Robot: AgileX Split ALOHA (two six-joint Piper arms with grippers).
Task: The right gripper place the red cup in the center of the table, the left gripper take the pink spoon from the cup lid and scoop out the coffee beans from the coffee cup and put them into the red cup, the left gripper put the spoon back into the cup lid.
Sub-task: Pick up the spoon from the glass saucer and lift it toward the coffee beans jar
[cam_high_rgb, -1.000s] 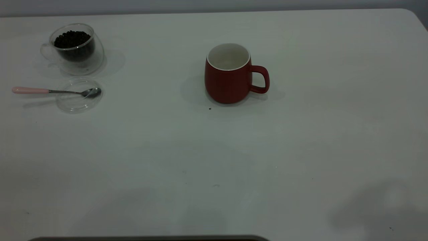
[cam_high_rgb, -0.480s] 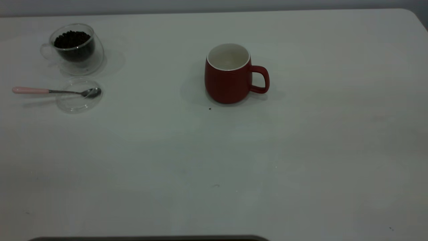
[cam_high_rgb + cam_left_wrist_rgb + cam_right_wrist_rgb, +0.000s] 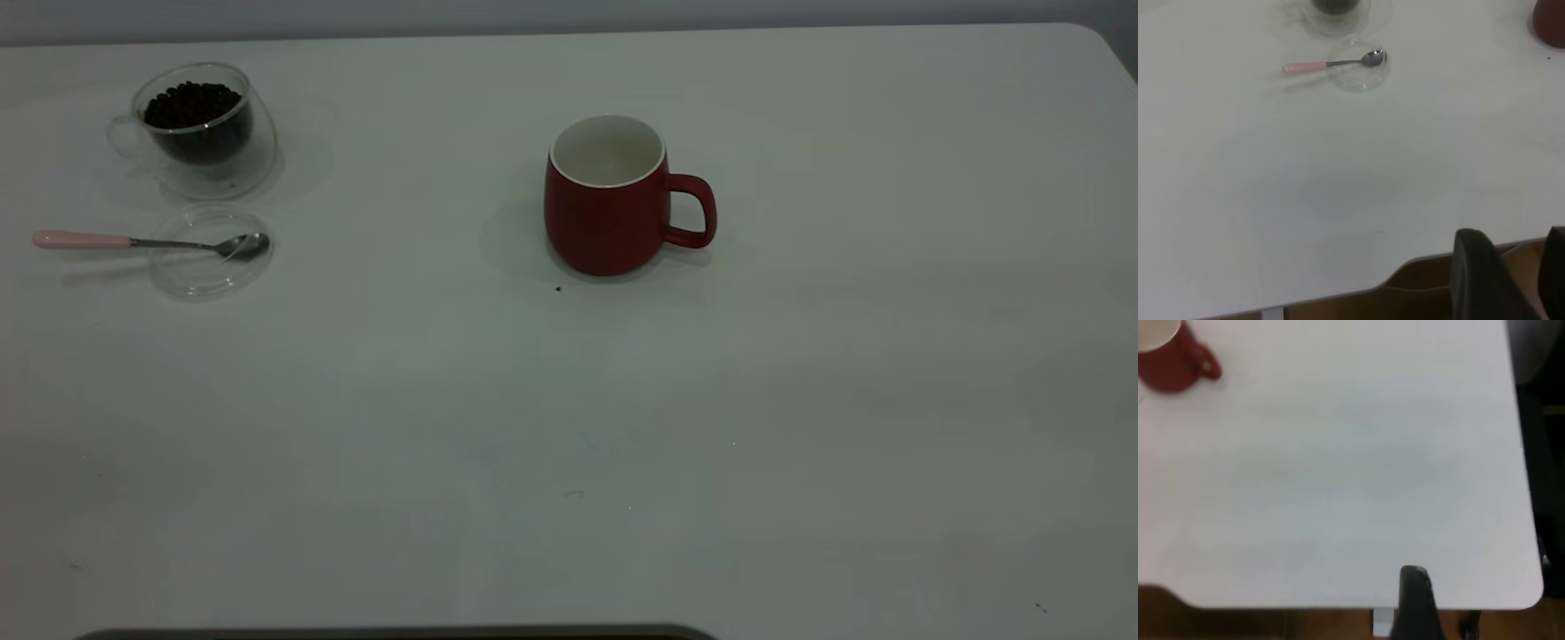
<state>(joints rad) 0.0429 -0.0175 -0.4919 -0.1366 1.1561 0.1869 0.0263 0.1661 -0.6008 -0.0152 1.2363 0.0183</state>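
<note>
Beans [image 3: 192, 104] filled the coffee cup [image 3: 200, 129] at the worktop's [image 3: 800, 373] far left; the pink spoon [image 3: 147, 242] lay across the cup lid [image 3: 209, 252] — the red cup [image 3: 609, 200] stood mid-worktop. My left claw [image 3: 1511, 277] hung back, fingers apart — my right claw's state I couldn't tell.

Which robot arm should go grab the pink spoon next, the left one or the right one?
Probably the left. The pink spoon lies with its bowl in the cup lid on the table's left side, and it shows in the left wrist view. The right wrist view shows just the red cup.
</note>
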